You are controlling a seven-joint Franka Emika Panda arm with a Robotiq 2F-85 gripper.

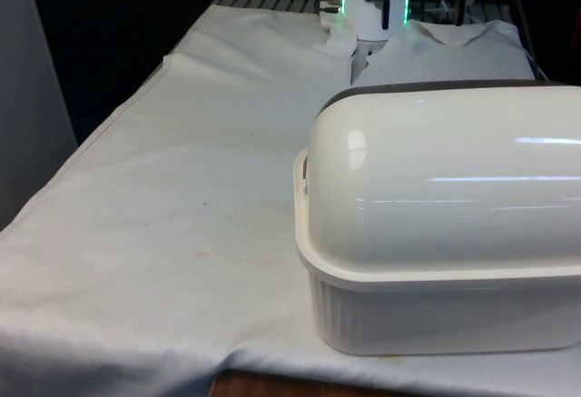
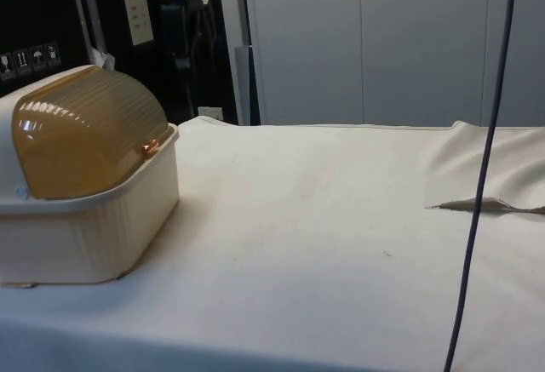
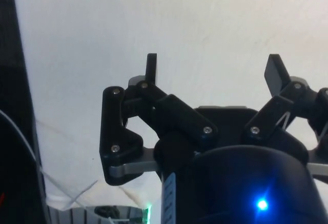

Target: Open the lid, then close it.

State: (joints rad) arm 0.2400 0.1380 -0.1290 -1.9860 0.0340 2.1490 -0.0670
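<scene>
A cream bread box (image 1: 436, 297) stands at the table's near end on the front view's right, its rounded white back (image 1: 445, 179) toward that camera. From the side, its amber ribbed roll lid (image 2: 85, 129) is down and shut, and a small knob (image 2: 149, 147) on the lid's lower edge rests at the rim of the cream base (image 2: 94, 236). My gripper (image 3: 214, 65) is open above bare white cloth, nothing between its black fingers (image 3: 151, 65). It is away from the box.
The white cloth (image 1: 182, 197) covers the table and drops off at the front view's left edge. A raised fold of cloth (image 2: 481, 204) lies at the side view's right. A dark cable (image 2: 481, 176) hangs down in front of it.
</scene>
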